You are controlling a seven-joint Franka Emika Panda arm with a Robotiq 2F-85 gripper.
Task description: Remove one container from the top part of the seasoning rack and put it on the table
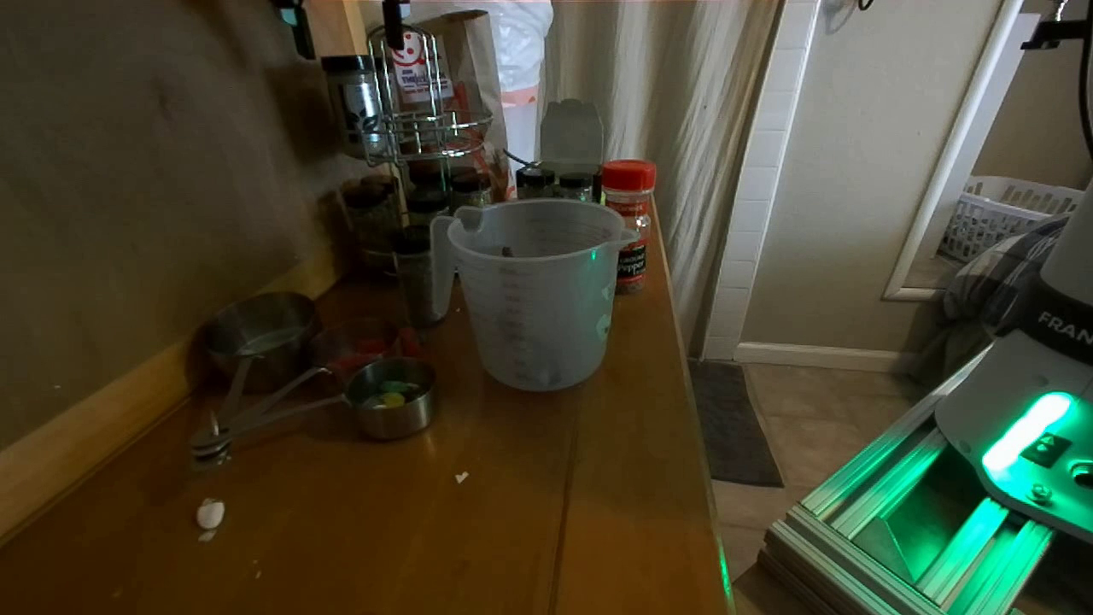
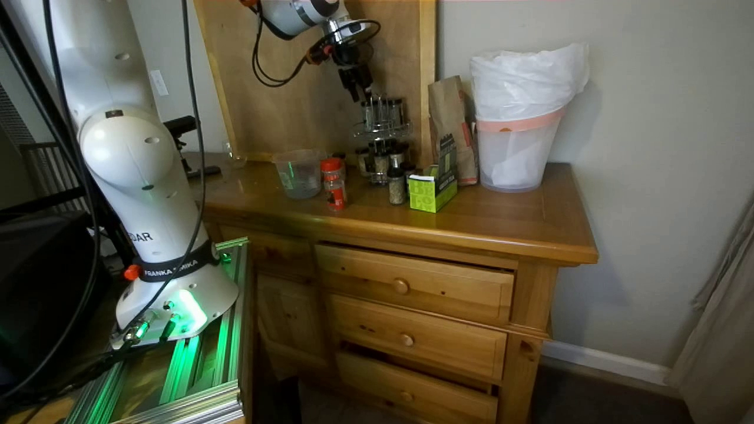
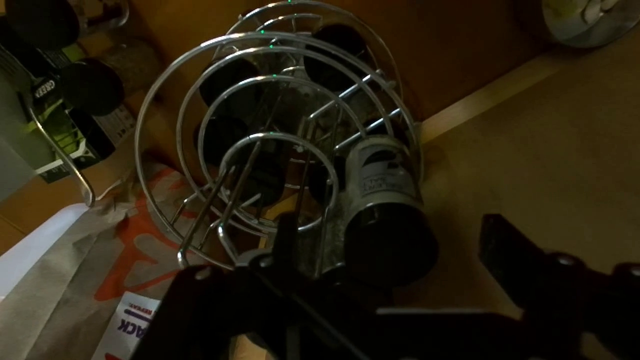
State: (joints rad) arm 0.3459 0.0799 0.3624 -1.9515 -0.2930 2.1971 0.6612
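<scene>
Wrist view: jar, twelve o'clock from gaping gripper. In an exterior view: table at six, bin at three.

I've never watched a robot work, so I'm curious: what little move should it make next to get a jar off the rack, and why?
Probably ease the gripper down slightly around the labelled jar before squeezing. In the wrist view its fingers stand open with the jar's dark lid between them, and in an exterior view they look close to the rack's top.
</scene>
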